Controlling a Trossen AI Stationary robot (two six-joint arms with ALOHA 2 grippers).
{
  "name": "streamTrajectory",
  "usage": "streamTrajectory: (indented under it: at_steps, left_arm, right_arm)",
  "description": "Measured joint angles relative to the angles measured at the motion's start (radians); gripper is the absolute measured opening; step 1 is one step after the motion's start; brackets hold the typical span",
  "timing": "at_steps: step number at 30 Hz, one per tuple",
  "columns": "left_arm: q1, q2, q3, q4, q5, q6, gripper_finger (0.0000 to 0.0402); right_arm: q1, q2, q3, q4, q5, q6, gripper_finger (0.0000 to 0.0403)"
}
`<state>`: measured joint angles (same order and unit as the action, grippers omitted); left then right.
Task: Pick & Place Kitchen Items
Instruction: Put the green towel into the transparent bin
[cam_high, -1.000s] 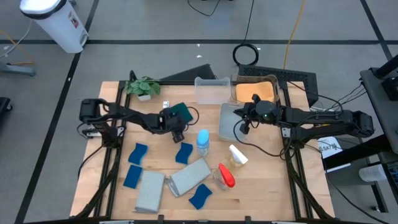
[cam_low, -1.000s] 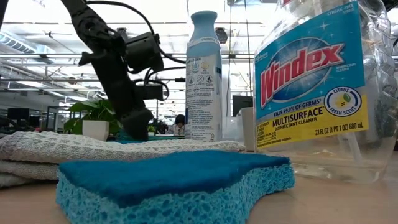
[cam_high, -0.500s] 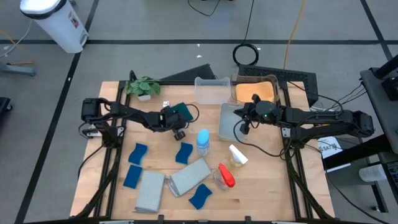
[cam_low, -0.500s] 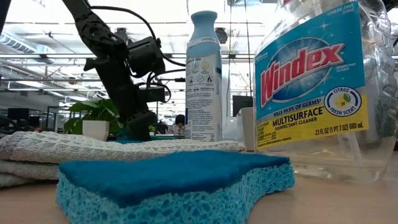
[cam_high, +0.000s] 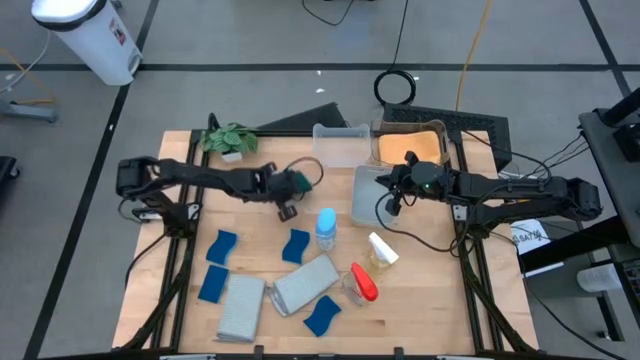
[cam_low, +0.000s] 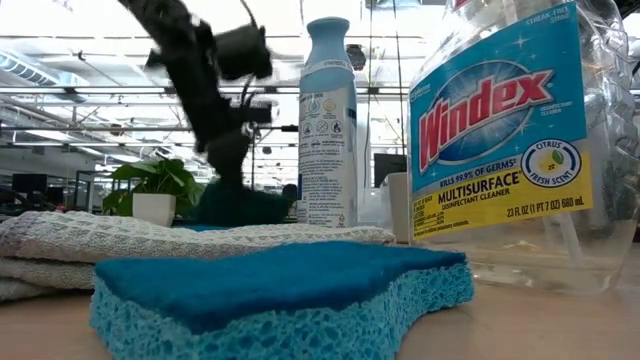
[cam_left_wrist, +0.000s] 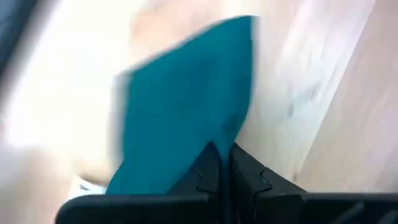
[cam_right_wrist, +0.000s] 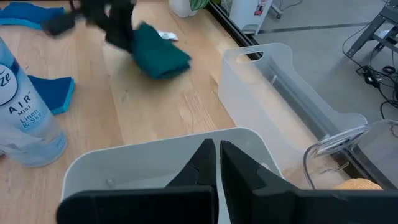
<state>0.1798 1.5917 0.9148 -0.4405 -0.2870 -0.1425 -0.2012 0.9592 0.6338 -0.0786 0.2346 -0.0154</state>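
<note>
A wooden table carries a scatter of kitchen items awaiting sorting, with clear bins along its far edge. The left arm reaches across the table's far half, its left gripper clamped on a folded dark teal cloth; the left wrist view shows the two fingers pinched together on the cloth's edge, the rest hanging free above the wood, so the cloth appears lifted rather than resting. Held by one edge like this, it looks ready to be carried toward a bin. The right arm waits on the far right, its right gripper poised over the rim of the nearest bin with its fingers drawn together on nothing. Two further bins stand beyond: an empty one and one holding an orange cloth. Two folded grey cloths lie near the front, flanked by blue sponges. An upright spray bottle with a blue top stands mid-table just right of the teal cloth, while two bottles, one white-topped and one red-topped, stand toward the right front. A small potted plant sits at the far left corner, apart from the work.
</note>
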Motion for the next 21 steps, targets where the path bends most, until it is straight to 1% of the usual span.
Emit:
streamTrajectory:
  at_steps: [4,6,9,12,14,16,19,21]
  left_arm:
    - [0.014,-0.049,0.115,-0.126,0.005,0.069,0.001]
    - [0.017,-0.063,0.175,-0.162,0.006,0.113,0.001]
    - [0.032,-0.076,0.259,-0.22,0.002,0.176,0.001]
    - [0.048,-0.073,0.332,-0.257,-0.002,0.228,0.001]
    - [0.058,-0.075,0.371,-0.259,-0.001,0.261,0.001]
    - [0.069,-0.075,0.402,-0.259,-0.001,0.29,0.001]
    - [0.081,-0.075,0.443,-0.259,-0.001,0.321,0.001]
    - [0.087,-0.075,0.463,-0.255,-0.001,0.325,0.001]
  right_arm:
    - [0.0,0.0,0.0,0.002,0.005,-0.003,0.0]
    - [-0.002,0.0,0.0,0.009,0.016,-0.014,0.0]
    - [-0.005,0.0,0.0,0.061,0.077,-0.034,0.0001]
    - [-0.036,0.001,0.02,0.089,0.07,-0.062,0.0014]
    - [-0.071,0.001,0.053,0.091,0.026,-0.076,0.0032]
    - [-0.109,0.003,0.096,0.091,-0.044,-0.092,0.0059]
    - [-0.155,0.022,0.171,0.083,-0.122,-0.12,0.0113]
    - [-0.171,0.05,0.231,0.083,-0.137,-0.149,0.0151]
